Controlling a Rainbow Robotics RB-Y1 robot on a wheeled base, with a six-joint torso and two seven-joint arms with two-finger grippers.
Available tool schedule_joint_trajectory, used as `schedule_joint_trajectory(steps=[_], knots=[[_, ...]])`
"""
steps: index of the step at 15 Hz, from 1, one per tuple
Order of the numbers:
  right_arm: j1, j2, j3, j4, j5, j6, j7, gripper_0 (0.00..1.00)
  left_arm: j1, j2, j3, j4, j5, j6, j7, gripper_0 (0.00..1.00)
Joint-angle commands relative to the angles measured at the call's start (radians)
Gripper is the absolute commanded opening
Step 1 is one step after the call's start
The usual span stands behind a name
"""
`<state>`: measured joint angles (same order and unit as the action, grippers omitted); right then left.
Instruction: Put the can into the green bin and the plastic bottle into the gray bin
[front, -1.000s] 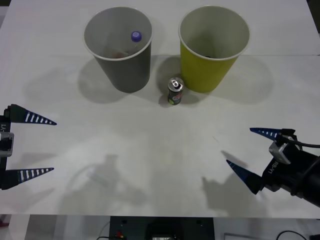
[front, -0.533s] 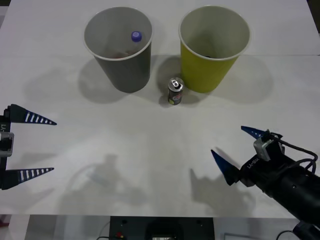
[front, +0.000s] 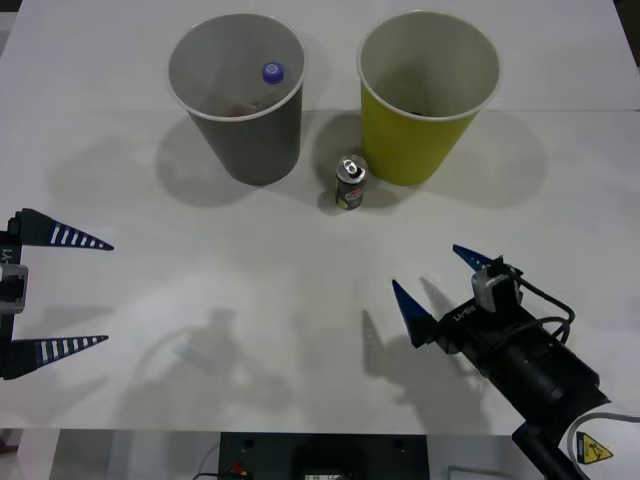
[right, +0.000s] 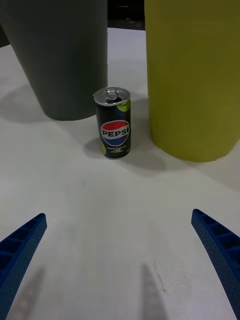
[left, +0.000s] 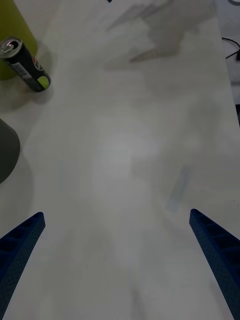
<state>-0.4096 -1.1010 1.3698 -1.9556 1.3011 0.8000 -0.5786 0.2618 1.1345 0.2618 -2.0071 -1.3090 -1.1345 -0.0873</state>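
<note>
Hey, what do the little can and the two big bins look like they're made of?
The can looks like aluminium: a shiny silver top with a pull tab and a glossy printed black-and-green wall. The green bin and the gray bin look like coated paper or thin plastic: matte, seamless tapered walls with a pale rolled rim. Which of the two cannot be told.
</note>
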Motion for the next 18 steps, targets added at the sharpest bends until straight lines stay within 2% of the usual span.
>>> schedule_joint_trajectory(steps=[1, 4, 9, 18], knots=[[-0.043, 0.059, 0.040, 0.061, 0.013, 0.041, -0.057, 1.00, 0.000, 0.000, 0.000, 0.000, 0.000, 0.000, 0.000, 1.00], [-0.060, 0.119, 0.043, 0.115, 0.010, 0.058, -0.066, 1.00, 0.000, 0.000, 0.000, 0.000, 0.000, 0.000, 0.000, 1.00], [-0.146, 0.260, 0.143, 0.216, -0.066, 0.205, -0.073, 1.00, 0.000, 0.000, 0.000, 0.000, 0.000, 0.000, 0.000, 1.00], [-0.219, 0.501, 0.135, 0.503, -0.105, 0.240, -0.089, 1.00, 0.000, 0.000, 0.000, 0.000, 0.000, 0.000, 0.000, 1.00]])
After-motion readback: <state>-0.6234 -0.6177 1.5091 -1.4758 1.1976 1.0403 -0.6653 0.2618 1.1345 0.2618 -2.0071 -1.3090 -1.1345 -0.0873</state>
